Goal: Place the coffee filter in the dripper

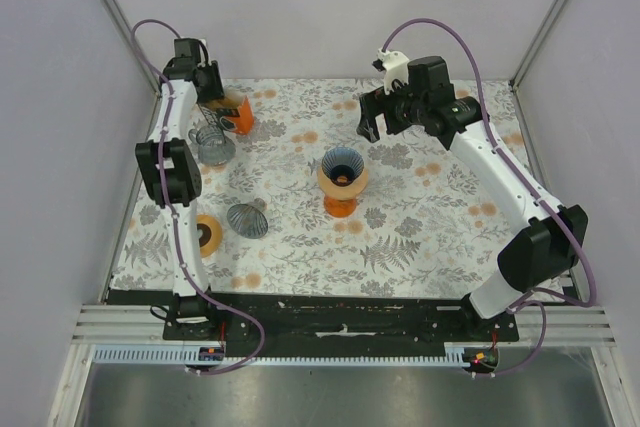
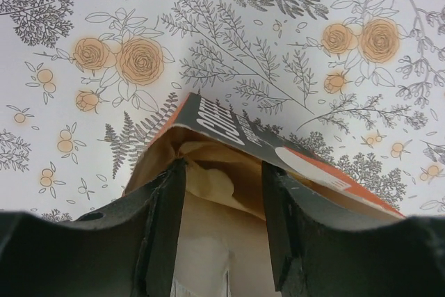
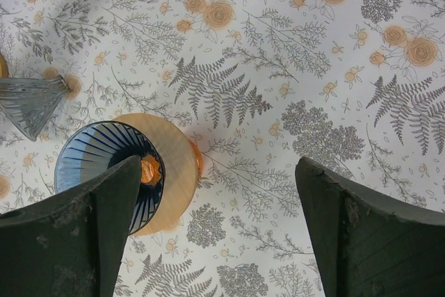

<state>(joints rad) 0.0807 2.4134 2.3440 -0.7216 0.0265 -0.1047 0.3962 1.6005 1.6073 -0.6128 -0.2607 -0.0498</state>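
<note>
The blue ribbed dripper (image 1: 342, 169) sits in a wooden collar on an orange cup at mid-table; it also shows in the right wrist view (image 3: 104, 165) and is empty. An orange and black filter bag (image 1: 238, 114) stands at the far left. My left gripper (image 1: 214, 90) reaches into that bag (image 2: 229, 126); its jaws stand apart on either side of the brown paper filters (image 2: 212, 189). My right gripper (image 1: 372, 119) is wide open and empty, above the cloth just behind and right of the dripper; its left fingertip (image 3: 104, 206) overlaps the dripper in the wrist view.
A clear glass jug (image 1: 212, 144), a grey ribbed dripper (image 1: 247, 219) and a wooden ring piece (image 1: 208, 234) lie on the left of the floral cloth (image 1: 420, 237). The grey dripper (image 3: 28, 102) shows at the left of the right wrist view. Walls enclose the table.
</note>
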